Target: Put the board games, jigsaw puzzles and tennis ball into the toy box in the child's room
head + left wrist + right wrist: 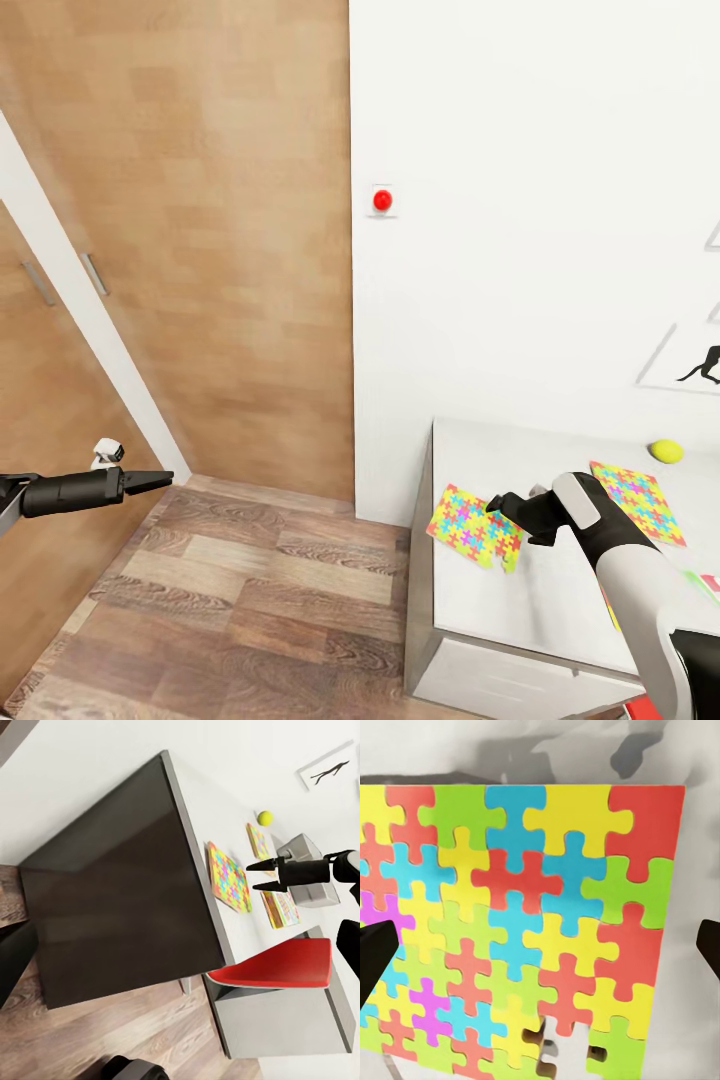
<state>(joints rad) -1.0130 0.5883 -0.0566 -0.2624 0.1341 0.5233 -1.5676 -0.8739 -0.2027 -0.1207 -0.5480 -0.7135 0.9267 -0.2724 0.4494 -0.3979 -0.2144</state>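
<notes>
On the pale grey table [560, 600] a multicoloured jigsaw puzzle [470, 525] lies at the near left corner. My right gripper [500, 505] hovers open just over it, and its wrist view has the puzzle [540, 907] lying between the open fingers. A second puzzle [640, 500] lies further right, with the tennis ball [666, 451] beyond it. In the left wrist view I see the open right gripper [259, 874], both puzzles, the ball [265, 817], the grey toy box [319, 896] and a yellow-orange board game [281, 909]. My left gripper [155, 480] is held over the floor, open and empty.
A wood-panel door [200, 250] stands at the left, and a red wall button [382, 200] is on the white wall. A red chair [277, 964] sits by the table's front. The table's dark end panel [112, 907] faces the wood-plank floor [250, 600].
</notes>
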